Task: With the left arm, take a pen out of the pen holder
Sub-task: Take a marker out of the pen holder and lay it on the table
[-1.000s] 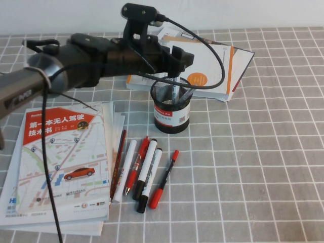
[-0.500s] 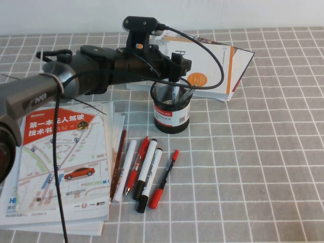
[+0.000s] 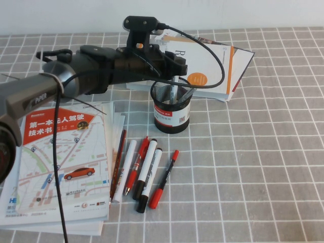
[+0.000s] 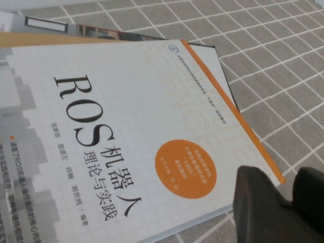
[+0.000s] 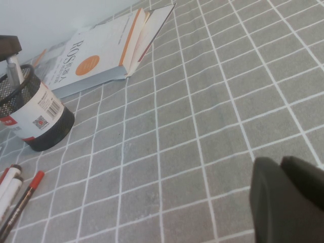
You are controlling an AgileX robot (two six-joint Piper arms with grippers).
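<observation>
- The right gripper [image 5: 281, 167] hangs over bare grey checked tablecloth [image 3: 263, 152] on the robot's right, well apart from everything else, with its two dark fingers pressed together
- At the near left lies a stack of books [image 3: 55, 162]; the top one has a red band with white lettering over a street map and a small red car
- Just beside that stack, a row of loose pens and markers [image 3: 142, 172] lies side by side on the cloth: a thin dark red one, white ones with black ends, a red one, and a slim black one with red ends
- Past them stands the pen holder [image 3: 172, 114], a black mesh cup, upright, with a red and white label around its lower half
- A silver pen [image 3: 173, 93] stands in the cup, and other pens lean beside it
- The left arm [image 3: 76, 76] reaches in from the left, above the books, and the left gripper [image 3: 176, 68] sits right over the mouth of the cup
- Its fingers [image 4: 258, 207] are drawn close together and pinch the top of the silver pen, which is upright and inside the cup
- A black cable [image 3: 217, 55] loops from the arm's camera [image 3: 139, 23] out over the far book
- Behind the cup lies a white book [image 3: 212, 61] with an orange circle on its cover, resting on another book
- A pale wall [image 3: 253, 12] closes the far edge of the table
</observation>
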